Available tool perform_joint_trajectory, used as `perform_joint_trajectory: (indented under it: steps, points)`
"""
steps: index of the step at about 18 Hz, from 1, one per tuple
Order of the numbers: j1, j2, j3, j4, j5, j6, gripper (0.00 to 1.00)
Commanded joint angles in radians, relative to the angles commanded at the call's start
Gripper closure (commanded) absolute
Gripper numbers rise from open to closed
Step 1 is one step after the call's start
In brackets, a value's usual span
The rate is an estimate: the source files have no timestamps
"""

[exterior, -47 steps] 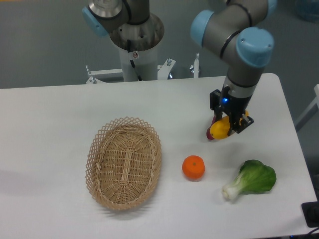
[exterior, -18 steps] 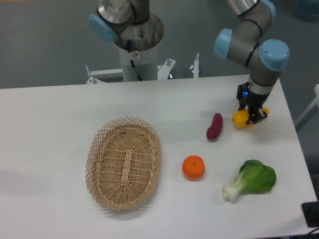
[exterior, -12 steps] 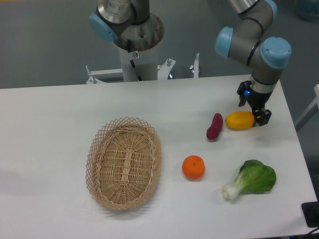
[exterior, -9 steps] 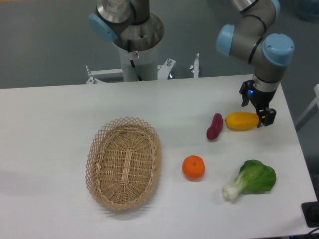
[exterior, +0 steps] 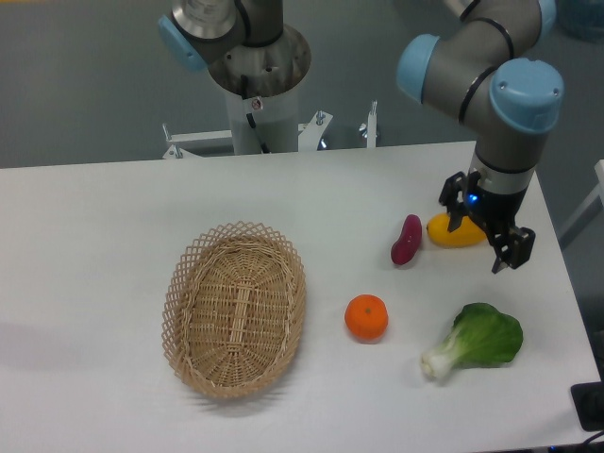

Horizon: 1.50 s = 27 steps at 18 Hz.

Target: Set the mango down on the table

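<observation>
1. My gripper [exterior: 485, 236] hangs spread open above the table [exterior: 113, 236], gripping nothing.
2. The mango [exterior: 451, 232] lies on the white surface just beside the purple sweet potato [exterior: 407, 240], partly hidden behind my fingers; I cannot tell whether a finger touches it.
3. I judge the placing done; what is left is only to draw clear.
4. Counted: one mango, one sweet potato, one orange [exterior: 366, 317], one leafy green [exterior: 478, 341], one wicker basket [exterior: 236, 308].

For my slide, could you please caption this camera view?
Open gripper above the mango, which lies on the table beside the sweet potato.
</observation>
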Motion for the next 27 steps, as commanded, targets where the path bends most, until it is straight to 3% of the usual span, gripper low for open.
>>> perform_joint_trajectory:
  steps: [5,13,27]
  points:
    - [-0.055,0.035,0.017,-0.058,0.005,-0.233,0.00]
    - [-0.048,0.109,0.026,-0.192,0.009,-0.217,0.00]
    - [-0.055,0.112,0.028,-0.190,0.009,-0.215,0.00]
